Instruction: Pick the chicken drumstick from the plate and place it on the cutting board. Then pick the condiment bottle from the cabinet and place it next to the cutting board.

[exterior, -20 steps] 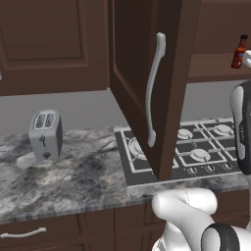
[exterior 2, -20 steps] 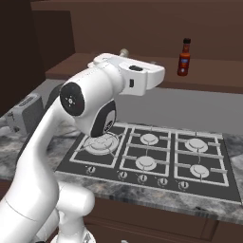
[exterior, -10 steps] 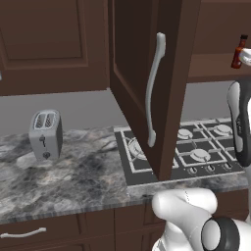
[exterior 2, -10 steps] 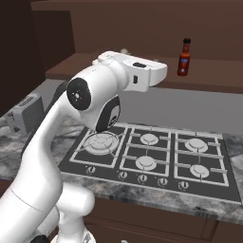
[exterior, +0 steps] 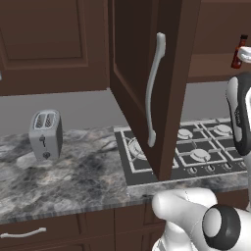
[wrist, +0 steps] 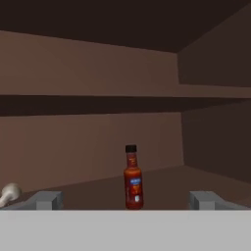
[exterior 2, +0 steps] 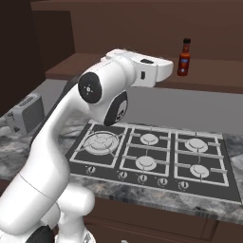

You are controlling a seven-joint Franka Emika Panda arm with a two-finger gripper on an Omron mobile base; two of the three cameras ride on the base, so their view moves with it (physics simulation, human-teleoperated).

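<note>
Left base view, from the left: a grey two-slot toaster (exterior: 45, 133) stands upright on the marbled grey counter (exterior: 73, 176), well apart from the stove. Below the counter edge, a brown drawer front with a short silver pull (exterior: 22, 233). Centre: the cabinet (exterior: 147, 73) door hangs open, swung out over the left part of the black gas hob (exterior: 196, 154), its long curved silver bar handle (exterior: 153, 88) facing the camera. Far right, on the cabinet shelf: the condiment bottle (exterior: 238, 52), upright, red-orange with a black cap, partly cut off by the arm's white and dark link.

Right base view: toaster (exterior 2: 26, 114) at the left edge. The arm reaches up and rightward, its white wrist housing level with the shelf. The condiment bottle (exterior 2: 184, 58) stands upright on the shelf just beyond the end of the wrist, apart from it. Five burners of the hob (exterior 2: 156, 156) lie below.

Hand view: the gripper (wrist: 125, 200) looks straight into the cabinet interior. Its two finger tips (wrist: 45, 199) stand wide apart, fully spread, with nothing between them. The condiment bottle (wrist: 133, 177) stands upright on the shelf floor, roughly centred between the tips and farther in, untouched. A pale rounded object (wrist: 9, 192) shows at the lower left edge; cannot tell what it is.
</note>
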